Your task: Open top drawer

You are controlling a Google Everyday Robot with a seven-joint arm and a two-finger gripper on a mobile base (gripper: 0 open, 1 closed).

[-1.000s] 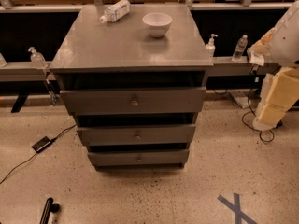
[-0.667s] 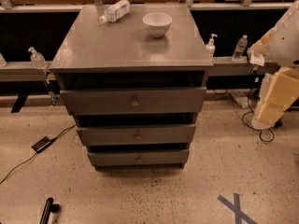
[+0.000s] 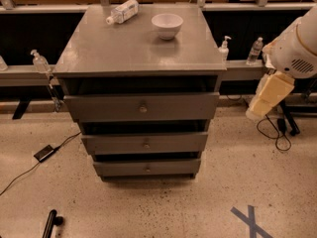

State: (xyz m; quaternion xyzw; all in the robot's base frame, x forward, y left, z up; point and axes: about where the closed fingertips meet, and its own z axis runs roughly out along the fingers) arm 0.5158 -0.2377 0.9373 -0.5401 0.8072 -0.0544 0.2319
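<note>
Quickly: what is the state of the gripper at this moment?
Gripper: open or closed cannot be told. It hangs to the right of the cabinet, apart from the top drawer.

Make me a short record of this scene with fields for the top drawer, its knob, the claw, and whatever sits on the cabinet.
top drawer: tallest grey front, just under the cabinet top
knob: small, round, centred on that front, nothing touching it
claw: right of the cabinet, apart from the drawer
cabinet top: white bowl upright; plastic bottle lying on its side
</note>
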